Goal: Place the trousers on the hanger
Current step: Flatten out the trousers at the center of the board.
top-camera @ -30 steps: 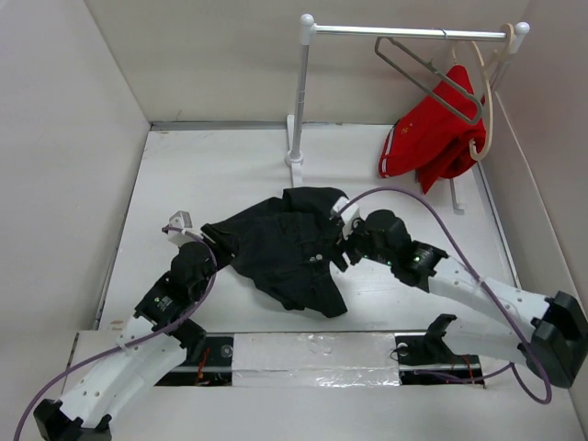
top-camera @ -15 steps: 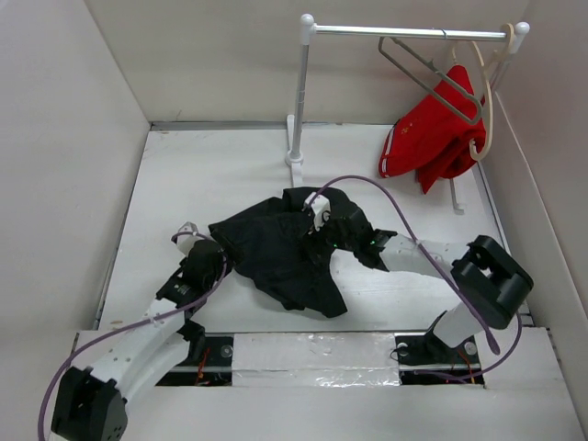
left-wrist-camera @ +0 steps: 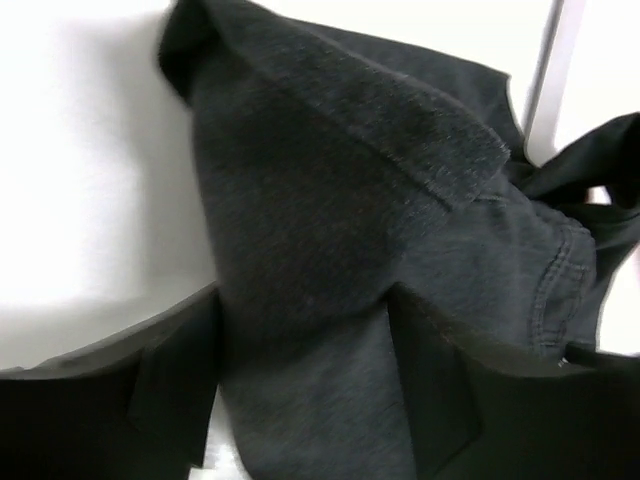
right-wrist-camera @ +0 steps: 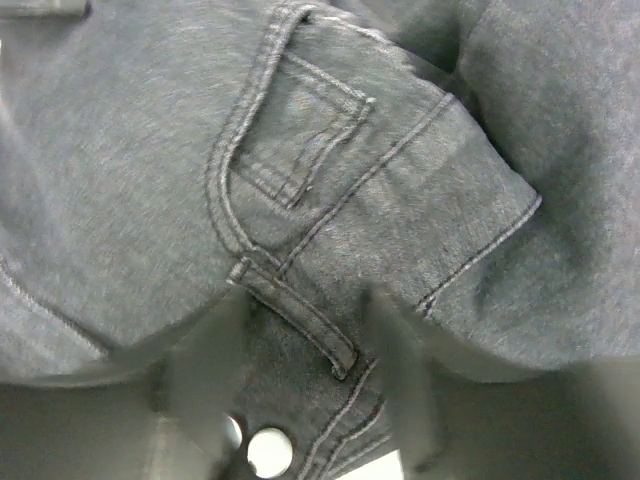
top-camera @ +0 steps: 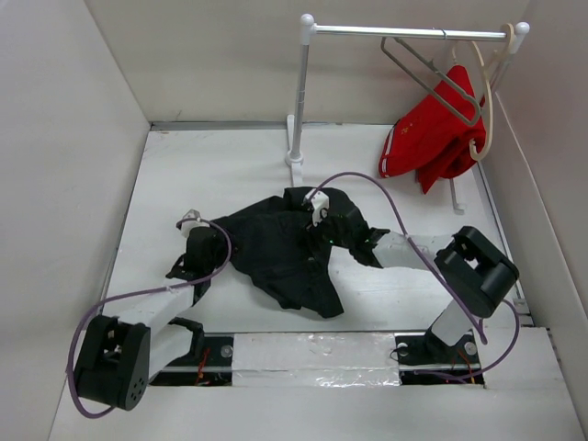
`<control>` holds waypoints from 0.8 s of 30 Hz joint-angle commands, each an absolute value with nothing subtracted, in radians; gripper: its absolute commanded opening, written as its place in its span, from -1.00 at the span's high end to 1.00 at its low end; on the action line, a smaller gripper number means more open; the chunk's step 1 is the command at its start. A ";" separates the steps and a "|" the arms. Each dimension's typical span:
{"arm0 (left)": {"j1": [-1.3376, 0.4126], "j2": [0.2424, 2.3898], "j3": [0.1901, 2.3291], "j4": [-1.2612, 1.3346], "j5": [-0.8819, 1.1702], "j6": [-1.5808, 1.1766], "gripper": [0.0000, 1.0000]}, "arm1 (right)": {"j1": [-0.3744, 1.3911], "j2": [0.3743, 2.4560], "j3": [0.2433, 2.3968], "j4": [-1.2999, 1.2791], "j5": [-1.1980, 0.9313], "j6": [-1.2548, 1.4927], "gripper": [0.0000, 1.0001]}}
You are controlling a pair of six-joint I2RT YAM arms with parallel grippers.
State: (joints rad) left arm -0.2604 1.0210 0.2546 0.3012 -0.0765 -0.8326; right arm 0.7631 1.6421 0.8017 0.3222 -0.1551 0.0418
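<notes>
Trousers (top-camera: 285, 255) lie in a messy heap in the middle of the white table (top-camera: 184, 175), between the two arms. They are dark grey denim. That cloth is thick and a bit heavy, but it is soft and floppy, so it will sag and fold when lifted. It is not slippery and it will not break.

I think the best place to hold them is the waist. The cloth is thickest there and has strong seams. The right wrist view shows that part up close: a curved pocket seam (right-wrist-camera: 300, 130), a belt loop (right-wrist-camera: 295, 315) and a small shiny silver button (right-wrist-camera: 268, 450). The right gripper (right-wrist-camera: 300, 380) is pressed down close over this spot. Its two fingers are spread apart and blurry, and they are not pinching yet.

The left gripper (left-wrist-camera: 300, 390) is at the left edge of the heap. Its fingers are also spread wide, with a fuzzy fold of cloth lying between them. That fold looks rough at the edge.

High up at the back right, the thin grey wire hanger (top-camera: 428, 84) hangs from a shiny rail (top-camera: 413, 32). It is well apart from the trousers. A red garment (top-camera: 432, 138) and a thick cream hanger (top-camera: 485, 101) hang just beside it. The wire is thin and smooth, so heavy legs may slide off if they hang uneven.
</notes>
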 commanded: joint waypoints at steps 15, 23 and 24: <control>-0.278 0.565 0.648 0.140 -0.250 -0.763 1.00 | 1.015 1.372 1.225 0.065 0.058 -0.193 1.00; -0.278 0.816 1.345 0.058 0.162 -0.653 -0.10 | 1.204 1.177 1.615 -0.192 0.305 -0.318 1.00; -0.278 0.877 1.380 0.055 0.216 -0.663 -0.21 | 1.204 1.152 1.603 -0.204 0.331 -0.313 1.00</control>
State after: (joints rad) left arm -0.2794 0.7879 1.2598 0.0261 -0.0124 -0.6956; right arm 1.1973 1.2263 1.5665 -0.1123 0.1886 -0.2657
